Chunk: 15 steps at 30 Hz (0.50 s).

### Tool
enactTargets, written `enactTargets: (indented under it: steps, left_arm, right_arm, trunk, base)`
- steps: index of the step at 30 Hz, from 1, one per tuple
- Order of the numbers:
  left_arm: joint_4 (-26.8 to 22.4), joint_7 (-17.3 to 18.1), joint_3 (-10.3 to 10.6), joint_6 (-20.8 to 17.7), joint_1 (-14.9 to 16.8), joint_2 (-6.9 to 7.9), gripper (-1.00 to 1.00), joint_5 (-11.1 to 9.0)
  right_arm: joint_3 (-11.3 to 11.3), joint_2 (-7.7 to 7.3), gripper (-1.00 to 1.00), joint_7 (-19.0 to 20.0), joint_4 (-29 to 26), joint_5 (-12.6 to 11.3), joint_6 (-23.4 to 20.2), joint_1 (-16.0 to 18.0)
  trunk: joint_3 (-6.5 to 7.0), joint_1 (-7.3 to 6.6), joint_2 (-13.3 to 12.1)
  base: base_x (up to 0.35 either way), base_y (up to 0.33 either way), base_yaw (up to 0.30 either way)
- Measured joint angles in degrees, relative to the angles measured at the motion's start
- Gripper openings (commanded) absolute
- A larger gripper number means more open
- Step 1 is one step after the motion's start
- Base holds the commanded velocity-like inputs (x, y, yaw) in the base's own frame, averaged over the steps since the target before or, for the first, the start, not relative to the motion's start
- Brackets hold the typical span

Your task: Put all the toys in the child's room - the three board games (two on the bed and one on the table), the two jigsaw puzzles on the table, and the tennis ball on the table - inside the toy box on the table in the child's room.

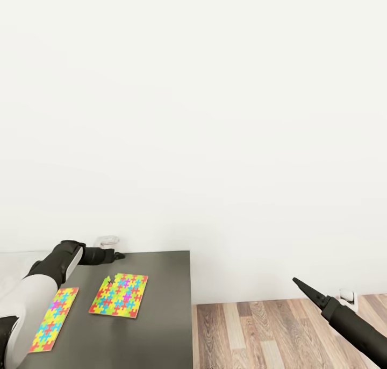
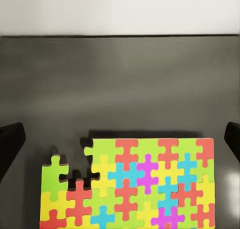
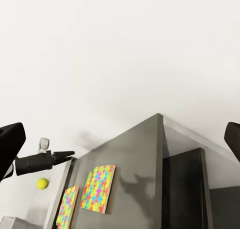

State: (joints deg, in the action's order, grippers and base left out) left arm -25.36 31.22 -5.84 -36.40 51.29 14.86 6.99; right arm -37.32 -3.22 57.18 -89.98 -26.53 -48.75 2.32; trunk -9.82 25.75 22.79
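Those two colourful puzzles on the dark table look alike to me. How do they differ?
The right puzzle has a notch of missing pieces at its far corner, plain in the left wrist view; the left puzzle shows no such gap, as far as it is visible. The left puzzle lies partly under the robot's left arm; the right puzzle lies fully in the open. Both lie flat on the table, made of the same bright interlocking pieces.

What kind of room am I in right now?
Probably a child's room or playroom: two bright jigsaw puzzles lie flat on a dark grey table against a plain white wall, with wood-plank floor beside it and a tennis ball nearby.
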Motion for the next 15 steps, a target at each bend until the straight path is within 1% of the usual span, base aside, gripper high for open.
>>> enactTargets:
  steps: [3, 10, 15]
  left_arm:
    - [0.0, 0.0, 0.0, 0.1, 0.0, 0.10, 1.00, 0.0]
    - [0.1, 0.1, 0.0, 0.2, 0.0, 1.61, 1.00, -0.1]
    - [0.3, 0.1, 0.0, 0.3, -0.1, 2.06, 1.00, -0.1]
  right_arm:
    - [0.0, -0.02, 1.00, 0.0, 0.0, 0.0, 0.0, 0.0]
    - [0.0, -0.02, 1.00, 0.0, 0.1, 0.3, 0.0, 0.0]
    - [0.0, 0.04, 1.00, 0.0, 0.1, 0.5, 0.0, 0.0]
  trunk:
    - [-0.26, 0.00, 0.0]
    - [-0.90, 0.00, 0.0]
    - [-1.37, 0.00, 0.0]
  base:
    - [0.000, 0.000, 0.000]
    - [0.000, 0.000, 0.000]
    - [0.000, 0.000, 0.000]
